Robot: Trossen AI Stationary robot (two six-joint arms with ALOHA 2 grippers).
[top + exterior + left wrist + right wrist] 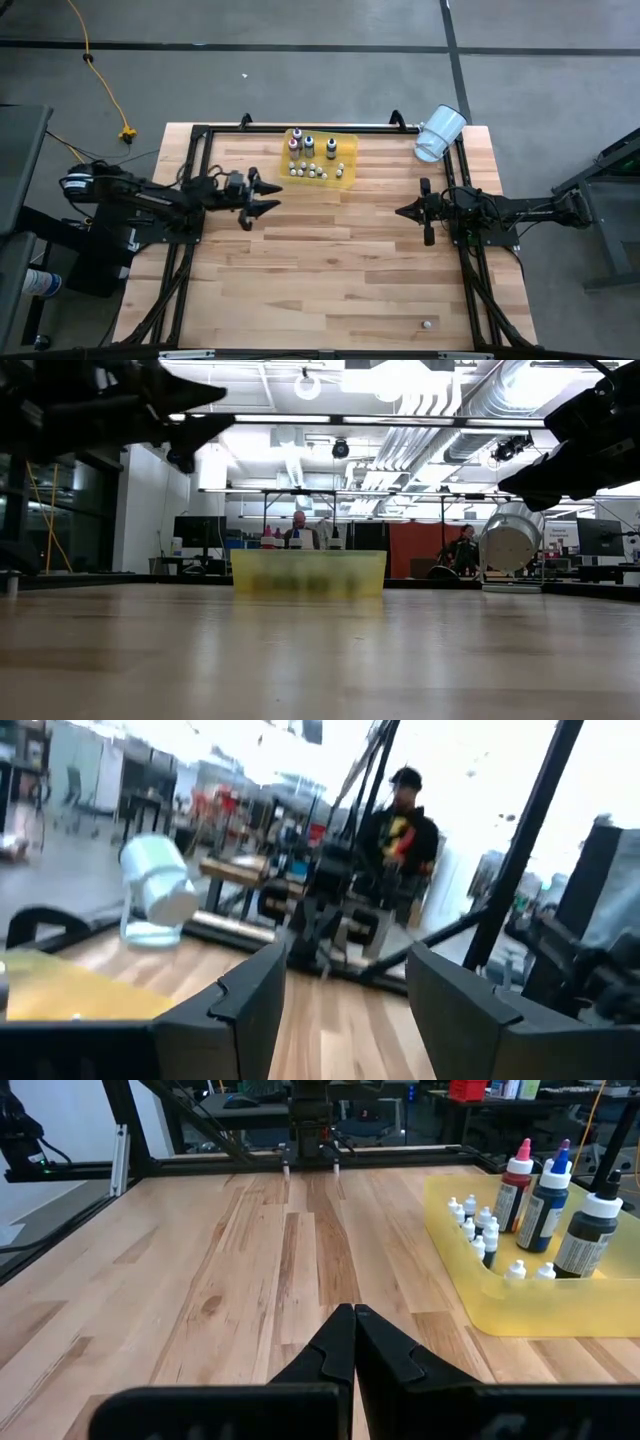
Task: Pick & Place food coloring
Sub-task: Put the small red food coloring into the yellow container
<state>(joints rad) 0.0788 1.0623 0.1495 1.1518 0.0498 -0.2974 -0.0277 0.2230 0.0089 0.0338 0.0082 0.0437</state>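
The food coloring bottles (315,160) stand upright in a translucent yellow tray (345,178) at the far middle of the table. A few are taller, with red (515,1190), blue (545,1205) and dark (590,1230) bodies; several tiny white ones (480,1225) stand beside them. One tiny white bottle (428,324) lies alone near the front right corner. My left gripper (268,196) hovers open above the table, left of the tray, with nothing between its fingers (250,1010). My right gripper (403,211) is shut and hovers at the right, clear of everything.
A white plastic cup (440,132) lies tipped on its side at the far right corner, against the black frame rail (300,127). Bare wood lies between the two grippers and toward the near edge. People (400,820) stand in the room beyond the table.
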